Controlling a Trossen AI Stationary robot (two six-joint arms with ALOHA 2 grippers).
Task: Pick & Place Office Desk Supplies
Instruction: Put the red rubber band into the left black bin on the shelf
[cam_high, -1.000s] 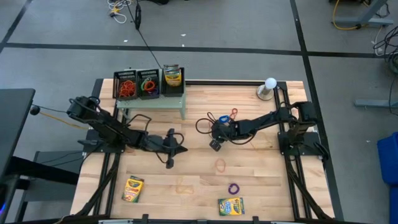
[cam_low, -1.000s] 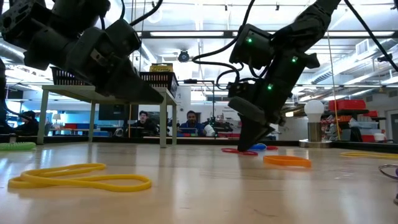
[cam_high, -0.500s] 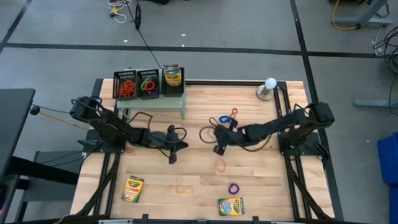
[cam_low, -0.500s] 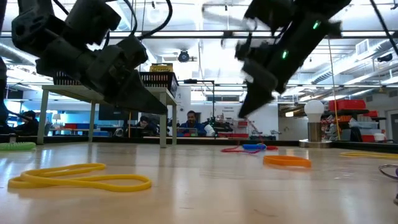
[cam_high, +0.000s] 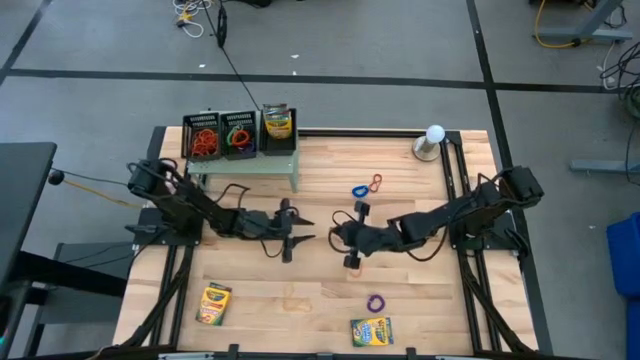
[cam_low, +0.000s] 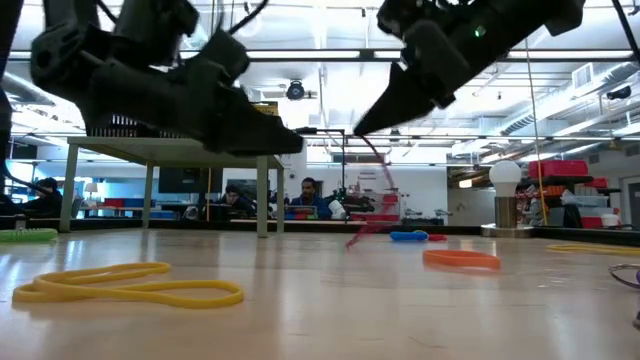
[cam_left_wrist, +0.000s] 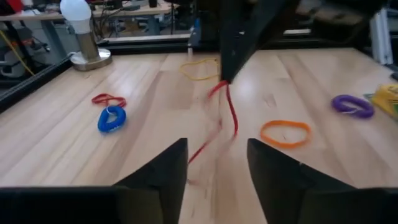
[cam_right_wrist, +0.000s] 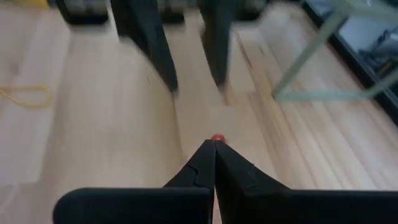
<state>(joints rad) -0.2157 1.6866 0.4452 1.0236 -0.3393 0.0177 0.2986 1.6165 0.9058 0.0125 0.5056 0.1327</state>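
A red rubber band (cam_left_wrist: 231, 113) hangs from my right gripper (cam_left_wrist: 224, 79), which is shut on it over the middle of the table (cam_high: 336, 240). In the low view the band (cam_low: 381, 203) trails blurred below the fingertips (cam_low: 358, 130). My left gripper (cam_left_wrist: 216, 163) stands open just to the band's left (cam_high: 308, 236), pointing at it, with a gap between them. On the wood lie an orange band (cam_left_wrist: 285, 132), a purple band (cam_left_wrist: 351, 104), a blue band (cam_left_wrist: 112, 118) and another red band (cam_left_wrist: 107, 99). Two crayon boxes (cam_high: 214, 304) (cam_high: 371, 331) lie flat near the front edge. My right gripper pinches the red band's upper end (cam_right_wrist: 216, 138) between its two fingertips. The fingers slant down toward the table's left. The band hangs slack below them; whether its lower end (cam_low: 352, 241) touches the wood, I cannot tell.
A pale green stand (cam_high: 245, 168) at the back left carries black mesh trays (cam_high: 222, 135) with bands and a crayon box. A white globe (cam_high: 433, 140) stands at the back right. A yellow band (cam_low: 130, 285) lies close to the low camera.
My right gripper has taken hold of a red band on the table, risen and gone toward the near edge and a little left; the band now hangs lifted beneath it. My left gripper has moved toward the table's right, closer to the right gripper.
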